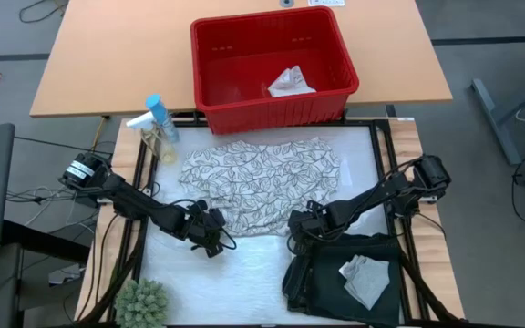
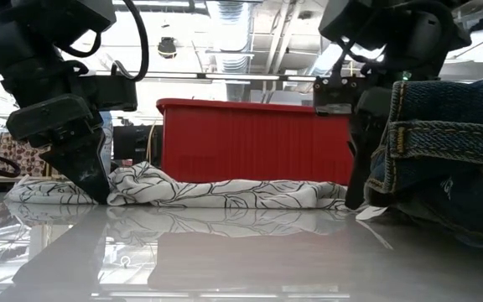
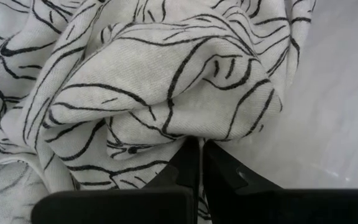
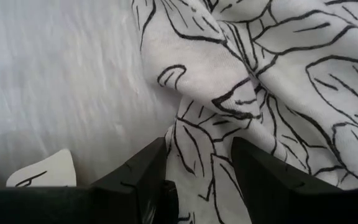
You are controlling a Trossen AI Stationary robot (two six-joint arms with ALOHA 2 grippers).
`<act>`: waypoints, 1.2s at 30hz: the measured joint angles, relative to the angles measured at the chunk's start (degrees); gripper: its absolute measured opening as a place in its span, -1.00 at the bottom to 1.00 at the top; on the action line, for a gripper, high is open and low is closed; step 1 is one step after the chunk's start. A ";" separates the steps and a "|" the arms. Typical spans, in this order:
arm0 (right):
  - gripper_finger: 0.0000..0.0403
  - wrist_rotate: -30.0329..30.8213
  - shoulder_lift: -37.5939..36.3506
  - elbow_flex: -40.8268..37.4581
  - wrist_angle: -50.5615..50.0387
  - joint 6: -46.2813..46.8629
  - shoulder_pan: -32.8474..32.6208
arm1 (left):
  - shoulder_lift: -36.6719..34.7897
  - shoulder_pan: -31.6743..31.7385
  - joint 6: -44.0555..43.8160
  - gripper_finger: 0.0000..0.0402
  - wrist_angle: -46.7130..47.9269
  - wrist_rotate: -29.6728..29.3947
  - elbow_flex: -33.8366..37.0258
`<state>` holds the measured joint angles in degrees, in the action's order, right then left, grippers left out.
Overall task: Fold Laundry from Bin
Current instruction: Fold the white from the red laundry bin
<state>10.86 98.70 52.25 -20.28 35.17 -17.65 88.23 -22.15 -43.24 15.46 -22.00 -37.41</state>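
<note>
Here both claws meet leaf-patterned cloth (image 1: 261, 182).

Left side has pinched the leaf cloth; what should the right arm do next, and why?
Probably close the right gripper. Its fingers stand open astride a fold at the leaf-patterned cloth's near edge, while the left gripper is already shut on its own corner. With both corners held, the cloth could be lifted and spread.
</note>
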 joint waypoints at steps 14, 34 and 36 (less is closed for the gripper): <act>-0.03 -1.64 3.63 0.17 1.11 0.74 -0.49 | 0.00 0.02 -0.04 -1.00 0.01 -0.35 0.00; -0.91 -4.25 3.74 5.28 -7.66 1.99 -0.15 | -0.02 -0.43 -3.21 -1.00 1.16 4.55 -1.78; -0.91 -4.32 3.84 6.92 -10.56 0.75 -0.17 | -0.08 -0.94 -2.68 -1.00 2.69 5.88 -3.52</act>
<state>6.55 102.53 59.17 -30.84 35.92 -17.81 88.15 -23.09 -45.92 18.16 -16.12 -40.93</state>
